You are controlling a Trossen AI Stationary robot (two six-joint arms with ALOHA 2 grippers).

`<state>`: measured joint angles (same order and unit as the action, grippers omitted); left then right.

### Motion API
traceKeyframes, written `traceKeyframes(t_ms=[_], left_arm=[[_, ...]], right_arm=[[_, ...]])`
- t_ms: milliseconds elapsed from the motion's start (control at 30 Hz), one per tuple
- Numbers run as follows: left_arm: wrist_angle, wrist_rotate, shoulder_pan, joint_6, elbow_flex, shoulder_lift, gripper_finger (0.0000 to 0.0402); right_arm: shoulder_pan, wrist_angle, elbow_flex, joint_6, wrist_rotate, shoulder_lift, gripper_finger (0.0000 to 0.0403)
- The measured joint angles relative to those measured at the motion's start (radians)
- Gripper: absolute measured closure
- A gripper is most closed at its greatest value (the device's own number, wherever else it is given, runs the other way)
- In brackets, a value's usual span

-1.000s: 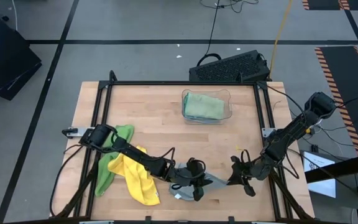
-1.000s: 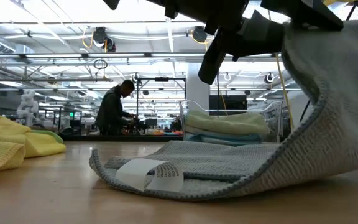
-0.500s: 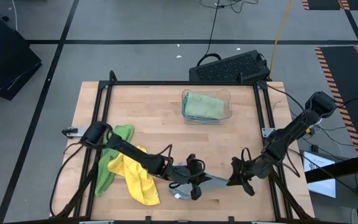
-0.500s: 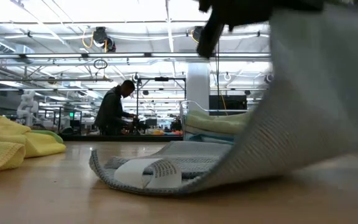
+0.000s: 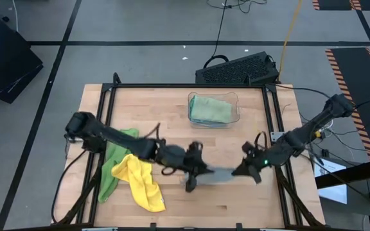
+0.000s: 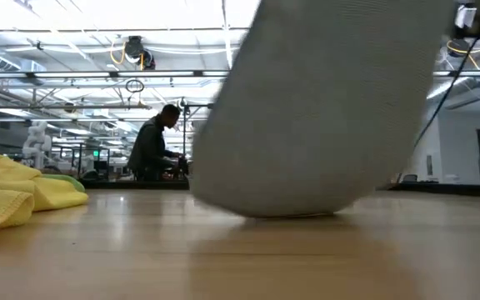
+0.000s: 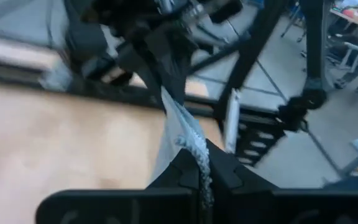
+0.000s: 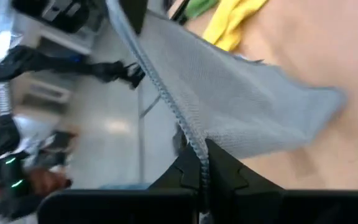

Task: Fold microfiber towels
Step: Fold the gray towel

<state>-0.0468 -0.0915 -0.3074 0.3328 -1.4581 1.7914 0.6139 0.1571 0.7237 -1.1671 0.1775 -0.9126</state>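
Both claws are clamped tight on the soft grey microfiber towel (image 5: 220, 174): left claw (image 5: 193, 172) on one edge, right claw (image 5: 244, 168) on the opposite one. It's stretched between them, lifted over the front-middle of the wooden bench (image 5: 172, 115), sagging low.

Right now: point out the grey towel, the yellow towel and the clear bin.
grey towel (image 5: 218, 174): high view, middle of the stretched span.
yellow towel (image 5: 140, 183): high view, centre of the bunched cloth.
clear bin (image 5: 213, 96): high view, far rim.
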Motion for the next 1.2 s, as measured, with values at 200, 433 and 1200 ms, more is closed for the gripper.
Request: traceKeyframes(t_ms=[200,433,1200], left_arm=[[0.015,0.027,0.138,-0.248,0.0,-0.05,0.0392],[-0.02,0.223,0.249,-0.191,0.0,-0.05,0.0391],[0.068,0.066,-0.105,0.167,0.13,0.16,0.0395]], right_arm=[[-0.202,0.389,0.186,0.124,0.055,0.045,0.0403],[-0.381,0.452,0.277,0.275,0.052,0.052,0.0403],[-0.15,-0.375,-0.097,-0.129,-0.381,-0.392,0.0403]])
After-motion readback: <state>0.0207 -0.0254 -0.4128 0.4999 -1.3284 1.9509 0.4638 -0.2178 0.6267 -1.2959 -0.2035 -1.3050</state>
